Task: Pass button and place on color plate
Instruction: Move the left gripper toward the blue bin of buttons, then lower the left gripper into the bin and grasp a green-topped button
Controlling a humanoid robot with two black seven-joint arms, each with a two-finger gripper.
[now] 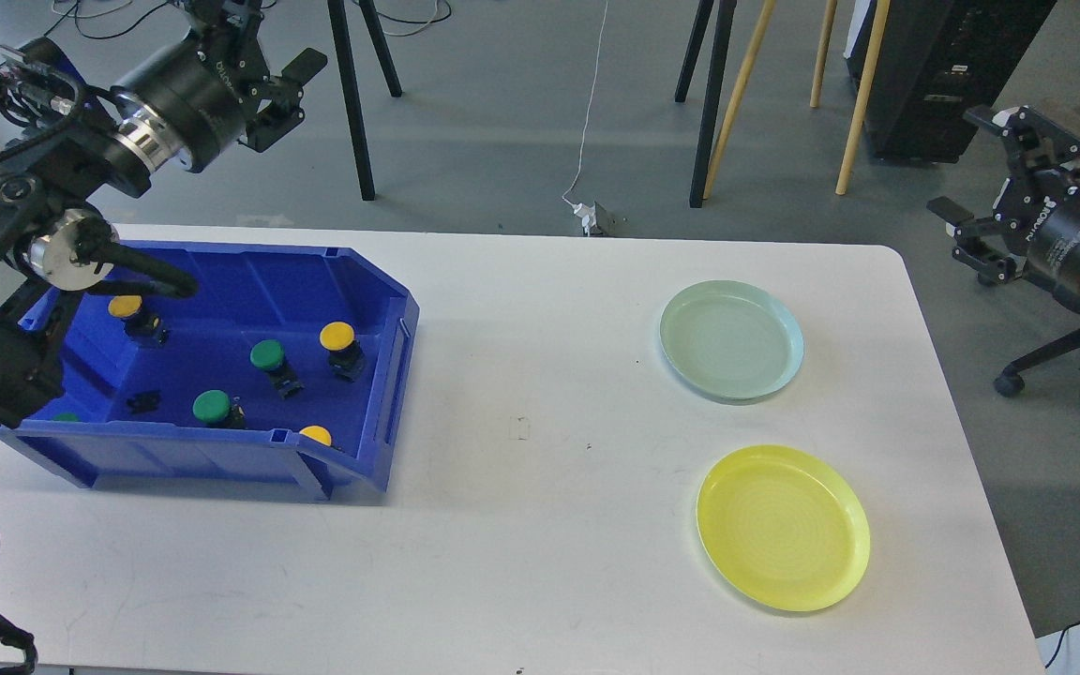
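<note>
Several push buttons lie in a blue bin (390,375) on the left of the table: yellow-capped ones (337,335) (125,307) (316,435) and green-capped ones (266,354) (211,406). On the right of the table sit a pale green plate (730,339) and, nearer me, a yellow plate (782,527), both bare. My left gripper (268,42) hangs open and empty, high above the bin's far side. Off the table's right edge, my right gripper (969,164) is open and holds nothing.
A small black part (143,401) lies on the bin floor. My left forearm (62,253) overlaps the bin's left end. Tripod legs (352,103), wooden legs (737,94) and a plug and cable (590,217) stand on the floor behind the white table (540,525).
</note>
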